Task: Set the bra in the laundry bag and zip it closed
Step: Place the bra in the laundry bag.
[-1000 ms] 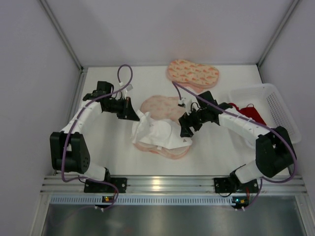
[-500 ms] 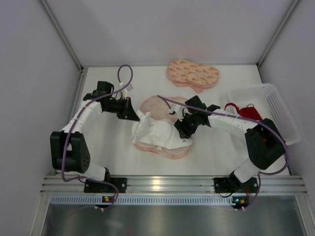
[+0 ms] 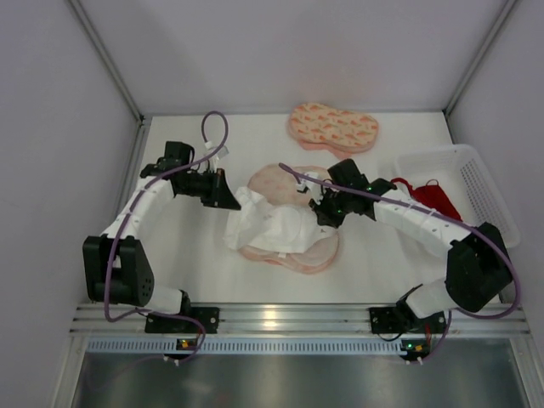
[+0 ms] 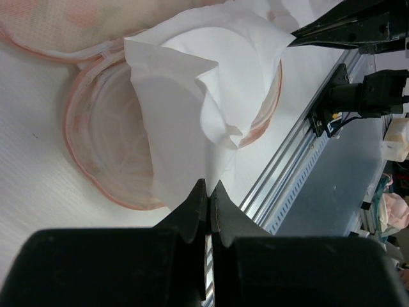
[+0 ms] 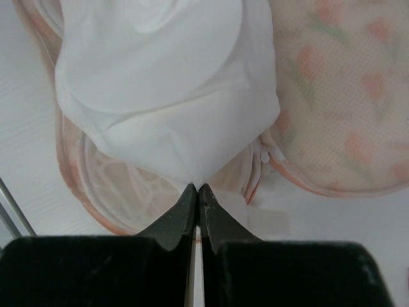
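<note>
- The small bright red lacy bra [image 3: 427, 194] is not in the bag yet. It lies in the white plastic mesh basket [image 3: 486, 189] on the right, well apart from the bag.
- The peach-pink padded laundry bag [image 3: 316, 253] with orange-red speckles lies open in the middle of the white table [image 3: 204, 255]. Its pale pink inside shows.
- A crumpled white sheet [image 3: 268, 225] with round cup shapes sits on the open bag and hides much of it. I cannot tell if it is cloth or paper.
- The left gripper [image 4: 208, 189] has its fingers pressed together on one edge of the white sheet. The right gripper [image 5: 197, 188] pinches the other end the same way.
- I think the job now is to get the white sheet out, so the bra has room.
- To do it well, both arms should lift slowly and evenly, so the bag does not come up too. Then they should put the sheet down away from the bag and the basket.
- A second speckled pouch [image 3: 333, 127] lies at the back, apart from both grippers.
</note>
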Robot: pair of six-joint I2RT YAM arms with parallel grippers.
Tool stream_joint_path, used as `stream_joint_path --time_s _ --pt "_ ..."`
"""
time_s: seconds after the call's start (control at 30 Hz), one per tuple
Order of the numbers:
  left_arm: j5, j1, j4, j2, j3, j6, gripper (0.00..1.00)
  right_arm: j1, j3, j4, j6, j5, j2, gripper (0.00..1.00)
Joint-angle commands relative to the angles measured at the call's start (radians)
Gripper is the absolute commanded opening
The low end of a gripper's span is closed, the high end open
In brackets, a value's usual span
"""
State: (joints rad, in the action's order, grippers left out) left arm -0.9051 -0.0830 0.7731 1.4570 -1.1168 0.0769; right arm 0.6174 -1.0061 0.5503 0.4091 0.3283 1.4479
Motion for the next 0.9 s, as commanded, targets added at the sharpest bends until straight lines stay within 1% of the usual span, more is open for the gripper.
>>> stream_joint_path --time_s 0.0,0.23,0.33,0.37,0.43,0.5,0.63,0.77,0.87 --pt "-0.063 0.005 0.003 -0.078 -0.006 0.046 0.00 -0.018 -0.086 0.069 0.039 0.058 -0.052 0.00" --pt "-0.095 0.006 0.005 -0.156 -0.055 0.027 0.00 -0.021 -0.170 0.233 0.120 0.117 -0.087 0.00" --pt "-0.104 0.005 0.006 -0.170 -0.067 0.014 0.00 -0.024 -0.181 0.284 0.149 0.115 -0.148 0.00" --pt "-0.100 0.006 0.006 -0.172 -0.069 0.009 0.00 -0.027 -0.178 0.310 0.157 0.104 -0.187 0.00" --pt "-0.084 0.003 0.006 -0.173 -0.064 0.008 0.00 -0.031 -0.169 0.348 0.177 0.092 -0.211 0.00" --pt "-0.058 0.003 0.006 -0.162 -0.054 0.014 0.00 -0.038 -0.135 0.391 0.184 0.074 -0.228 0.00" --pt "-0.003 -0.012 0.006 -0.123 -0.041 0.012 0.00 -0.061 -0.053 0.408 0.178 0.071 -0.268 0.00" --pt "0.058 -0.035 0.006 -0.074 -0.032 0.032 0.00 -0.093 -0.008 0.416 0.178 0.069 -0.293 0.00" --pt "0.112 -0.047 0.003 -0.008 -0.028 0.031 0.00 -0.111 0.003 0.421 0.183 0.072 -0.284 0.00"
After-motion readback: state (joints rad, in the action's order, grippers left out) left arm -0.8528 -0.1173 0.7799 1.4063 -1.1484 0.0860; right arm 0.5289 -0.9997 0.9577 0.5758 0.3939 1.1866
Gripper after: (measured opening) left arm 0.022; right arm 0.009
